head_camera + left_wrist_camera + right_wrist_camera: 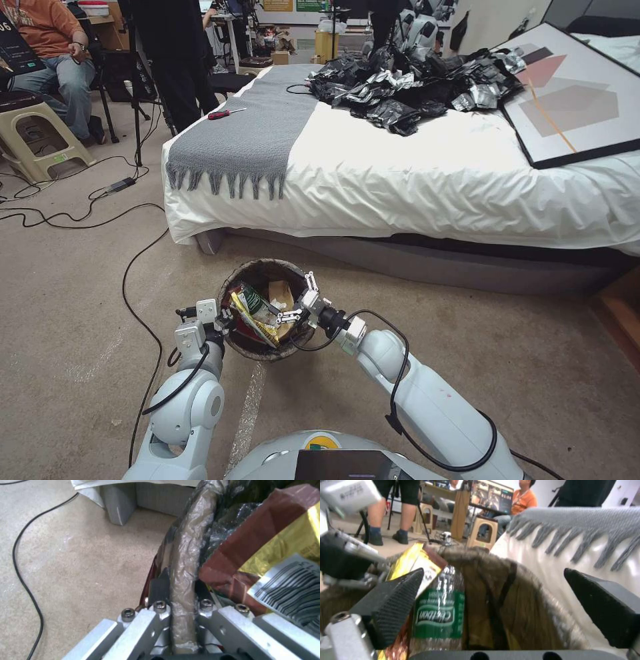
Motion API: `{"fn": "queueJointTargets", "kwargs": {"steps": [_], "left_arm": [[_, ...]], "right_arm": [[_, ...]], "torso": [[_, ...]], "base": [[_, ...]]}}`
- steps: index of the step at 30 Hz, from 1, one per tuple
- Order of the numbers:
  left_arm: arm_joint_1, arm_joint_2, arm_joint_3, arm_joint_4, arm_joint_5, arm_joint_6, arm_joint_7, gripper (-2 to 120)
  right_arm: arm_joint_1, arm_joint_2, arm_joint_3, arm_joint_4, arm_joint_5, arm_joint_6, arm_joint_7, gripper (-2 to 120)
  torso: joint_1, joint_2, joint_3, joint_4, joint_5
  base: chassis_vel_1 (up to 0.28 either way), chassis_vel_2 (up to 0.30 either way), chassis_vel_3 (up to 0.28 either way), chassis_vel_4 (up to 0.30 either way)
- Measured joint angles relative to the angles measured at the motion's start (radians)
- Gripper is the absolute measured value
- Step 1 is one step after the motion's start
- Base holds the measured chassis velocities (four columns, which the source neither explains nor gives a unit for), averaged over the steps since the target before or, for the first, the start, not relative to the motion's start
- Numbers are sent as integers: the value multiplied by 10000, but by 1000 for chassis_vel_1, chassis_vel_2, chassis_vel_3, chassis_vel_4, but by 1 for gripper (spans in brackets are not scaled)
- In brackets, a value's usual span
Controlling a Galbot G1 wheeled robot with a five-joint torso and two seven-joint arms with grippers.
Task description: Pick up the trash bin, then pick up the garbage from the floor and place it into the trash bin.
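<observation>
Beige carpet floor [467,347] with black cables [127,280] snaking across it, and a bed [413,180] with a white sheet and a grey fringed blanket [260,127] just ahead, a heap of glossy black plastic bags [407,83] piled on top. The small round brown trash bin with the dark bag liner folded over its rim [267,267] sits low in front of the robot, held up by the left hand [223,327], which is clamped tight on the liner-covered rim [185,562] at the bin's left side. Inside there's already a green-labelled clear plastic bottle [438,610], a yellow foil wrapper [408,560], a tan paper bag [281,293] and a reddish-brown snack packet [260,530]. The right hand [303,300] hangs over the bin's right edge with its black pads [398,597] spread wide apart and nothing between them, so I'd guess this is the drop-off step. To do it well imo: lift the right hand straight up so the pads don't snag the liner or drag the bottle back out, and keep the left grip steady and the bin level, because it's full enough that a tilt could spill that wrapper sticking up over the edge.
</observation>
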Motion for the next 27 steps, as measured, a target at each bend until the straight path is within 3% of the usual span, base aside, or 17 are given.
{"fn": "queueJointTargets", "kwargs": {"steps": [6, 10, 13, 14, 15, 20, 27], "left_arm": [[0, 0, 0, 0, 0, 0, 0, 0], [0, 0, 0, 0, 0, 0, 0, 0], [0, 0, -1, 0, 0, 0, 0, 0], [0, 0, -1, 0, 0, 0, 0, 0], [1, 0, 0, 0, 0, 0, 0, 0], [1, 0, -1, 0, 0, 0, 0, 0], [0, 0, 0, 0, 0, 0, 0, 0]], "right_arm": [[-2, -58, 59, 291, 38, -36, 10, 100], [-267, -4, 585, 1199, -21, -46, 243, 100], [-1779, 301, 2207, 2831, -927, -881, 1948, 100], [-1779, 301, 2207, 2831, -927, -881, 1948, 100], [-2673, 508, 2858, 3121, -1015, -1149, 2604, 100], [-4101, 1307, 4413, 2722, -1015, -666, 3025, 100], [-4270, 1717, 4602, 2380, -1019, -333, 3009, 100]], "torso": [[0, 0, 0, 0, 1], [0, 0, 0, 3, 1], [0, 0, -1, 0, -1], [0, 0, -1, 0, -1], [0, 0, -1, -4, 3], [-1, 0, -1, 1, 1], [0, 0, -1, 1, 1]], "base": [[0, 0, 0, 0], [0, 0, 0, 0], [0, 0, 0, 0], [0, 0, 0, 0], [0, 0, 0, 0], [0, 0, 0, 0], [0, 0, 0, 0]]}}
